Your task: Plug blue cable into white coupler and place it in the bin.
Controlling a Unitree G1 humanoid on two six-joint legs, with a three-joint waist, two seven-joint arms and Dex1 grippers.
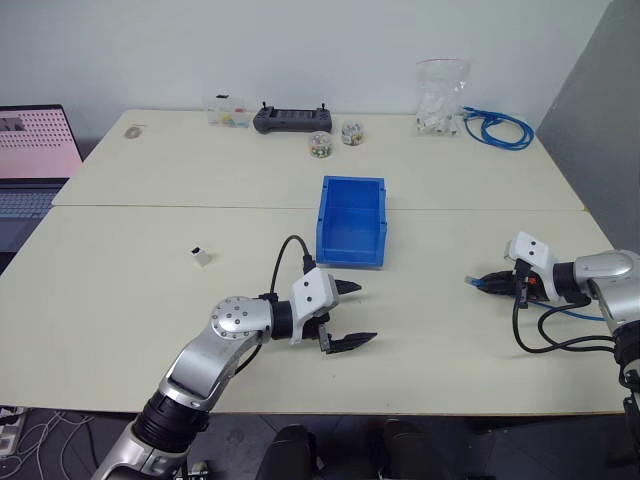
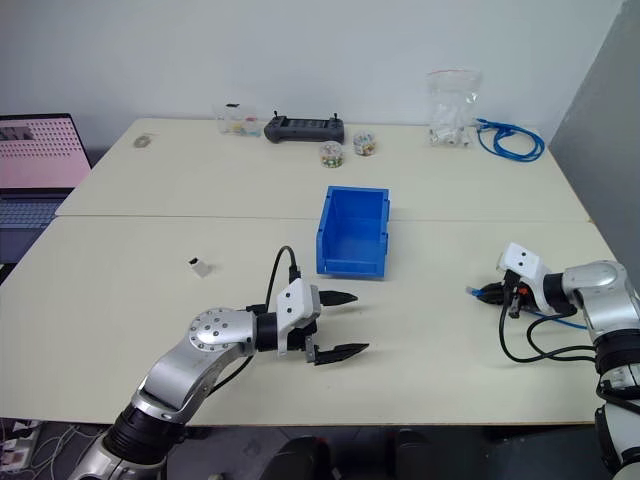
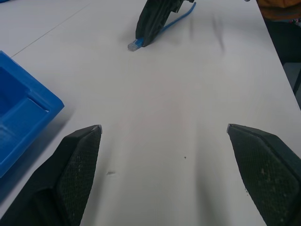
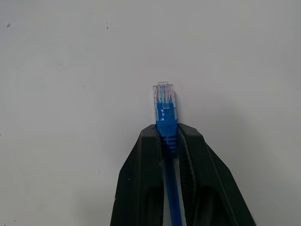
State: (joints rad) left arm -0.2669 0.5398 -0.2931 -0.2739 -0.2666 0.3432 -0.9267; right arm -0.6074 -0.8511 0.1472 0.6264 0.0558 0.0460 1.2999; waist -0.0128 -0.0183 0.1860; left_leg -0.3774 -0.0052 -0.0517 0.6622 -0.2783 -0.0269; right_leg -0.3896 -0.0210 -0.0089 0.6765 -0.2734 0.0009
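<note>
My right gripper [image 4: 168,134] is shut on the blue cable [image 4: 172,197] just behind its clear plug [image 4: 163,99], which sticks out past the fingertips, close over the tabletop. In the head views that gripper [image 1: 490,282] sits at the table's right side, and the cable [image 1: 575,313] trails back under the wrist. My left gripper [image 1: 365,313] stands open and empty in front of the blue bin [image 1: 325,215], pointing right toward the plug [image 3: 133,45]. The white coupler [image 1: 202,257] lies alone on the table to the left, away from both grippers.
At the back of the table are a looped blue cable bundle [image 1: 497,127], a clear plastic bag [image 1: 442,95], a black controller [image 1: 292,120], two small jars [image 1: 320,145] and a clear box [image 1: 227,112]. A laptop [image 1: 30,160] sits at the far left.
</note>
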